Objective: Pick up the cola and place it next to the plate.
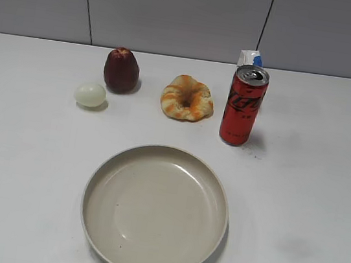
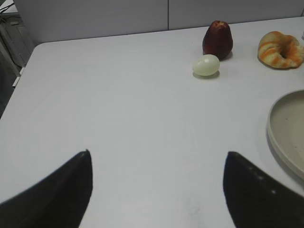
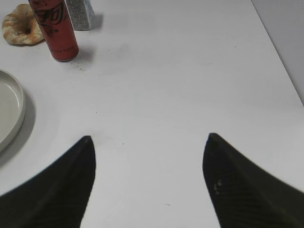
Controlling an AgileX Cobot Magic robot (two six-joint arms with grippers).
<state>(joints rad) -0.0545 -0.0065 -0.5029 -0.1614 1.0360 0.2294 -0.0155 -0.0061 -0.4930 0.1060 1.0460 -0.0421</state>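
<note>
A: Since neither arm has touched anything, you start with the reach. Item one, the cola [image 1: 244,106]: upright on the table [image 1: 311,190], behind the plate [image 1: 154,211] and apart from it, a small carton [image 1: 250,57] right behind it.

B: Grippers?

A: Right gripper [image 3: 149,142]: jaws spread wide, empty, over bare table, the can ahead to its left. Left gripper [image 2: 156,159]: likewise spread and empty, far from the can. You would likely use the right; close low on the body, squarely, since a tall slim can tips easily.

B: Materials?

A: Can: smooth red metal, silver top. Plate: round, shallow, beige, raised rim. Also bread ring [image 1: 187,98], dark red fruit [image 1: 121,70], pale egg [image 1: 90,94].
</note>
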